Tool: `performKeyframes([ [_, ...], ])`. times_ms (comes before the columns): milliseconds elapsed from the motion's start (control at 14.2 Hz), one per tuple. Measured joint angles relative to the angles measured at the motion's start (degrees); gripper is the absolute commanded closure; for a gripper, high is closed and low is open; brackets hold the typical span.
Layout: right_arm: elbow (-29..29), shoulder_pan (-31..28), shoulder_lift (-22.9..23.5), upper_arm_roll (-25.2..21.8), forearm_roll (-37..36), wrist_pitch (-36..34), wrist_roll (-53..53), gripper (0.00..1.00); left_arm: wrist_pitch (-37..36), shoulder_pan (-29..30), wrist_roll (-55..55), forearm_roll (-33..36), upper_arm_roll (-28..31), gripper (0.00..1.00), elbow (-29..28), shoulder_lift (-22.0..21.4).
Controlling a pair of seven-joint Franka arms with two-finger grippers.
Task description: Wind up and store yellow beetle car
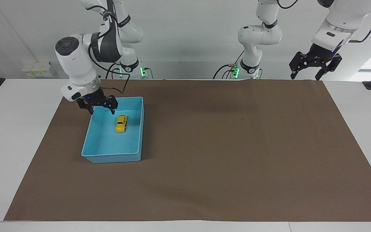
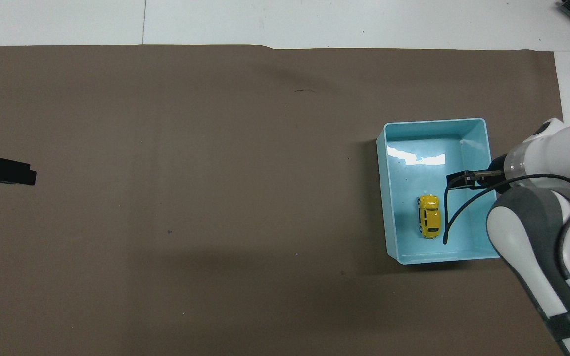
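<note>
The yellow beetle car (image 1: 121, 123) stands on its wheels on the floor of the light blue bin (image 1: 111, 158), in the half nearer to the robots. It also shows in the overhead view (image 2: 429, 216), inside the bin (image 2: 433, 122). My right gripper (image 1: 102, 111) is open and empty, raised above the middle of the bin's side at the right arm's end, apart from the car. One of its fingers (image 2: 460, 179) shows in the overhead view. My left gripper (image 1: 304, 76) is open and empty and waits in the air over the mat's edge at the left arm's end.
A brown mat (image 1: 224, 145) covers most of the white table (image 1: 11, 135). The bin stands on it toward the right arm's end. A black cable (image 2: 455, 212) from the right wrist hangs over the bin. The left gripper's tip (image 2: 3, 170) shows at the overhead view's edge.
</note>
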Motion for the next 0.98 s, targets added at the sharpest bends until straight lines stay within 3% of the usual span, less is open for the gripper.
performKeyframes([
  [702, 18.4, -0.5, -0.3, -0.1, -0.2, -21.9, 2.2, 0.0, 0.0, 0.0, 0.0, 0.0, 0.0, 0.0, 0.0, 0.0],
  [982, 21.7, -0.5, -0.3, -0.1, -0.2, -24.9, 2.2, 0.0, 0.0, 0.0, 0.0, 0.0, 0.0, 0.0, 0.0, 0.0],
])
